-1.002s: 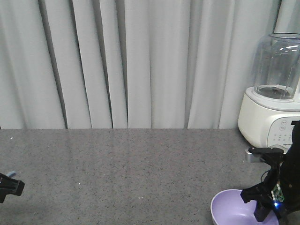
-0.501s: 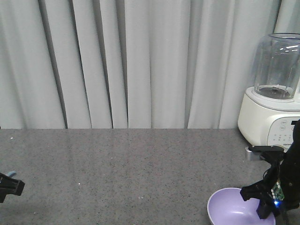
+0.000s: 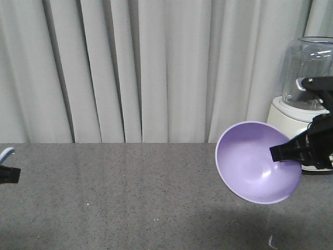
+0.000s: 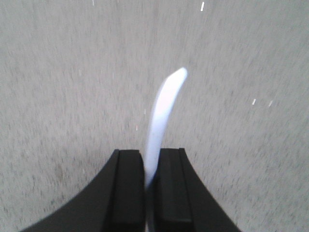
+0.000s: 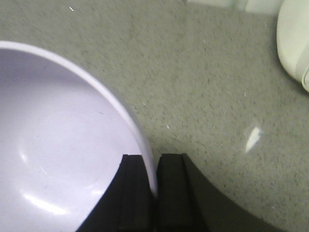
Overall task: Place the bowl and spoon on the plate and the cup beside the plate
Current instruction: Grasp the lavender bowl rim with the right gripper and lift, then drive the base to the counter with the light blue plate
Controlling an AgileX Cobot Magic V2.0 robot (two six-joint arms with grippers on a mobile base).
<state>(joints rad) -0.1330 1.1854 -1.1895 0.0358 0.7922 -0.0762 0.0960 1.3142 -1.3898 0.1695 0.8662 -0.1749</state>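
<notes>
Risen off the table (image 3: 130,198), the lavender bowl (image 3: 255,161) hangs tilted at right, rim pinched in the closed right hand (image 5: 154,169). It looks light, stiff, glossy and likely slippery. At far left, the left hand (image 4: 150,166) clamps the spoon (image 4: 165,104).

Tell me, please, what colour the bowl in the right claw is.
The bowl is lavender purple, best seen in the exterior front-facing view.
</notes>
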